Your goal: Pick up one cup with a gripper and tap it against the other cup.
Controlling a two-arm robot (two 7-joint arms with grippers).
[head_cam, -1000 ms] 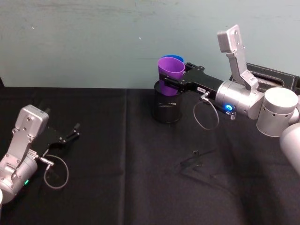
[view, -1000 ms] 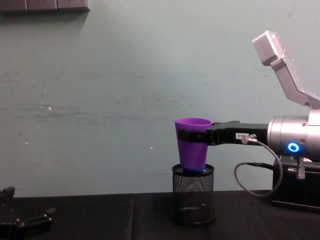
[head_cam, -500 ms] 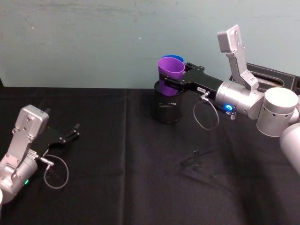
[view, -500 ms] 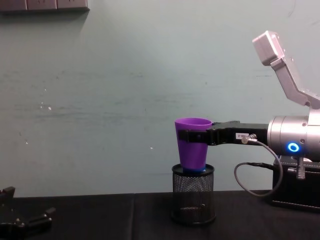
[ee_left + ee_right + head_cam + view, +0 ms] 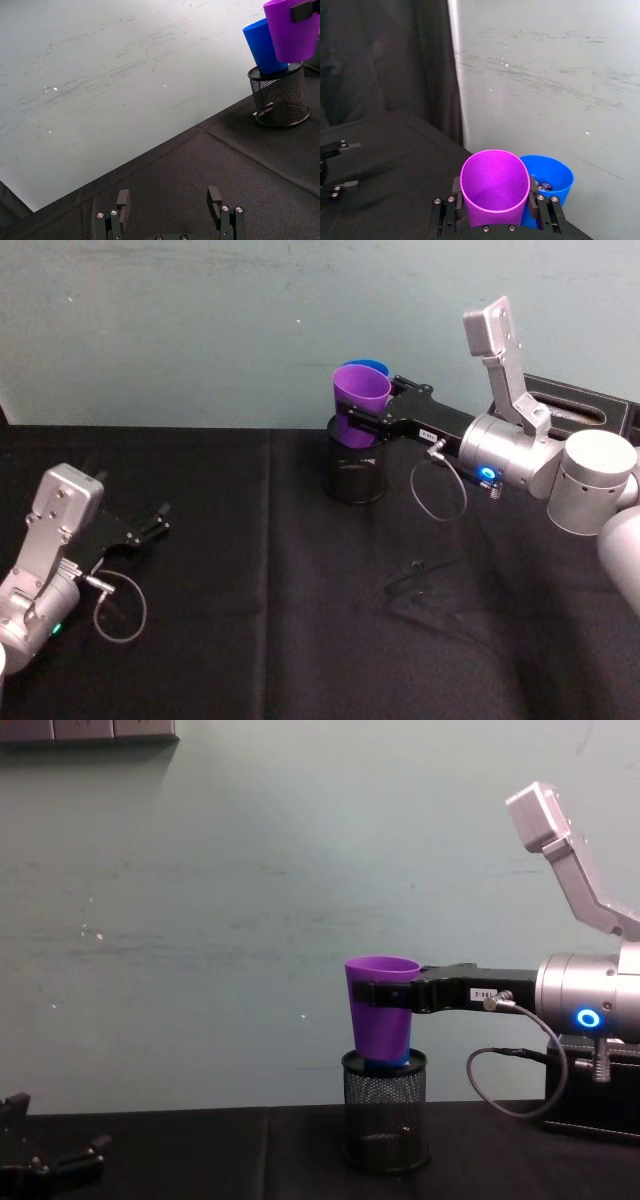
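At the far middle of the table, above the black mesh pen holder [image 5: 352, 475], we see the purple cup [image 5: 362, 390] held upright in the air by the right gripper [image 5: 362, 408]. Its two slim black fingers [image 5: 536, 192] clamp the cup from either side just under the rim, and from the chest view one of them reads as a dark band across the upper wall of the cup [image 5: 383, 1010].

The cup is a smooth, unmarked plastic tumbler, widest at the mouth and tapering to a narrow base. The right wrist view looks straight down into it [image 5: 494, 185] and finds it hollow, with a thin, lighter lip.

Its base hangs level with the rim of the holder [image 5: 385, 1115]. Just behind it the blue cup [image 5: 368, 366] stands on top of the holder, leaning a little in the left wrist view [image 5: 262, 45]. The two rims sit side by side [image 5: 551, 175]; we cannot tell whether the walls actually touch.

A blue ring [image 5: 587, 1017] glows on the right arm.

Well apart, low over the black cloth [image 5: 250, 590] on the left side, the left gripper [image 5: 155, 520] has its fingers [image 5: 214, 197] spread with nothing between them.
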